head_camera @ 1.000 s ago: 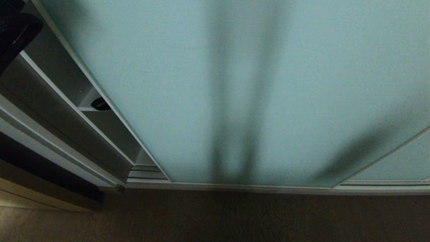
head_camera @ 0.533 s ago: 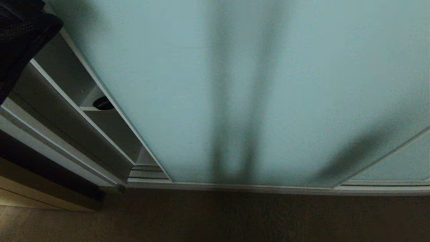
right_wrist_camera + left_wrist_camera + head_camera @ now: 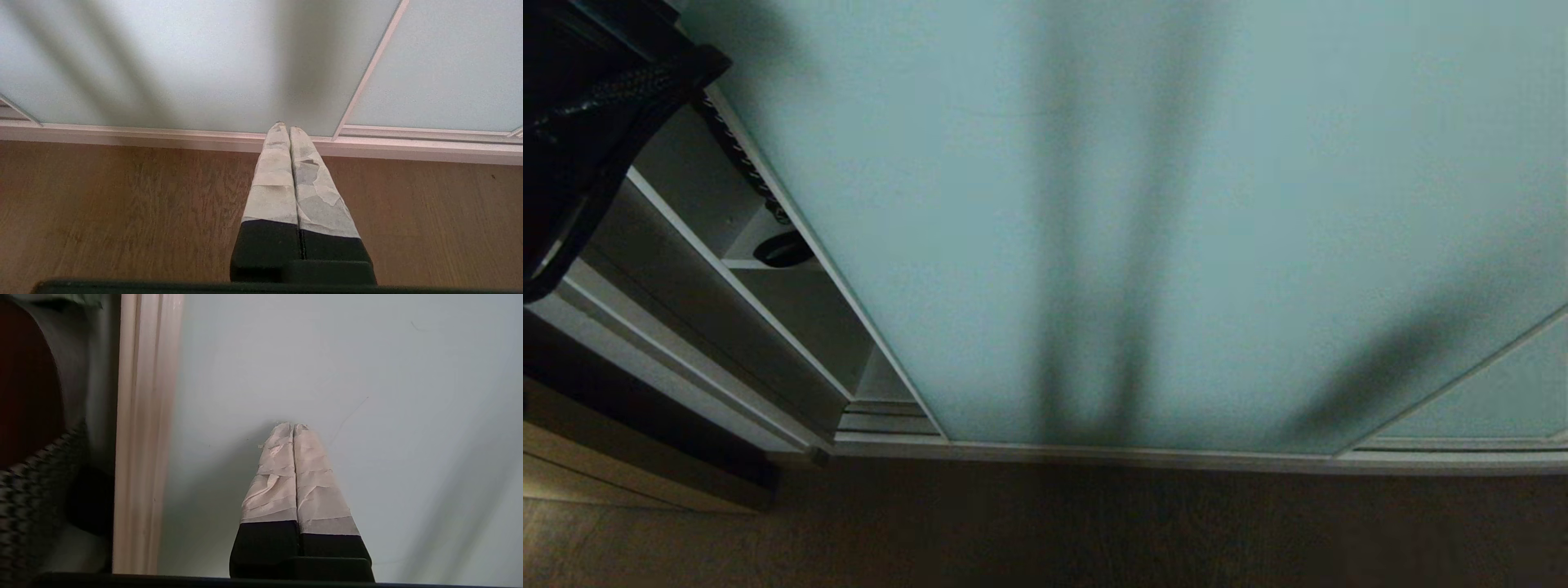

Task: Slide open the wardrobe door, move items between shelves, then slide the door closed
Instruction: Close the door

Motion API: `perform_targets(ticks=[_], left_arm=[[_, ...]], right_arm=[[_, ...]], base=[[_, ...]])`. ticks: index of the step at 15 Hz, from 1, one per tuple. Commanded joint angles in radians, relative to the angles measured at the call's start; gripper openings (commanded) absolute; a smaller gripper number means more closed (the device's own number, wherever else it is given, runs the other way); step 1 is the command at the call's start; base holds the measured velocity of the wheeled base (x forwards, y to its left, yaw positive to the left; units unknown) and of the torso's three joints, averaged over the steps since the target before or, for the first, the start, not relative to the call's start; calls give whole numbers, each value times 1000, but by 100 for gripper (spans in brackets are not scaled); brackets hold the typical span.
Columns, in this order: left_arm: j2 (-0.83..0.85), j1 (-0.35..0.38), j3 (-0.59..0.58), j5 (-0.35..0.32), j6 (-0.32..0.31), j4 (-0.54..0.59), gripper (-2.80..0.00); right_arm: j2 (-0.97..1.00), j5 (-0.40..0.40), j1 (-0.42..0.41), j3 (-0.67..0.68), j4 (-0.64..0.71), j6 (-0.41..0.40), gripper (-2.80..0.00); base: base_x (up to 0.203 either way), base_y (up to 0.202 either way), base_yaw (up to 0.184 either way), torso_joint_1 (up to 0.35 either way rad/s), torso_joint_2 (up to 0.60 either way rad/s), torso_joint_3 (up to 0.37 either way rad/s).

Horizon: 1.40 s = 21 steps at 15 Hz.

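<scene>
The sliding wardrobe door, frosted pale blue-green glass in a thin silver frame, fills most of the head view. A narrow gap stands open at its left edge. My left arm reaches in at the top left. Its left gripper is shut and empty, its taped fingertips against the glass just beside the door's edge frame. Inside the gap a dark item lies on a shelf, and a chain-like strap hangs above it. A woven dark bag shows past the frame. My right gripper hangs shut over the floor.
The ribbed silver floor track runs along the wardrobe's foot. A second frosted panel overlaps at the right. Wooden floor lies in front. A wooden cabinet edge stands at the lower left.
The door's left edge has shifted to the right and the gap is wider. My left arm has come further into the head view. The chain-like strap now shows.
</scene>
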<state>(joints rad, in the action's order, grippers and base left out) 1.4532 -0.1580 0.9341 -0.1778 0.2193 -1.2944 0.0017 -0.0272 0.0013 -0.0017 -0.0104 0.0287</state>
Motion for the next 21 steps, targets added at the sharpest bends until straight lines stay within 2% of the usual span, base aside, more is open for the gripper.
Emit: perform_targets(ticks=[1,3,7,12,14,17,19,21], left_arm=[[9,6,12,11,-15,-8,-280],[-4,18,25,41,-32,-5,-280],[-45,77,17,50,-35,17,-280],[-129,180,-26,53,-34,106,-280],[-145,218,-33,84,-35,126,-280],[-163,277,-48,92,-35,129,-280],[-206,279,-60,91,-36,143,-280],[-263,279,-67,87,-36,258,-280]], right_arm=[[1,0,0,0,0,0,-280],[0,0,0,0,-1,0,-280],[1,0,0,1,0,0,-280],[0,0,0,0,0,0,-280],[1,1,0,0,0,0,-280],[1,1,0,0,0,0,-280],[1,0,0,0,0,0,-280],[1,0,0,0,0,0,-280]], base=[[0,0,0,0,0,0],[0,0,0,0,0,0],[0,0,0,0,0,0],[0,0,0,0,0,0],[0,0,0,0,0,0],[0,0,0,0,0,0],[0,0,0,0,0,0],[0,0,0,0,0,0]])
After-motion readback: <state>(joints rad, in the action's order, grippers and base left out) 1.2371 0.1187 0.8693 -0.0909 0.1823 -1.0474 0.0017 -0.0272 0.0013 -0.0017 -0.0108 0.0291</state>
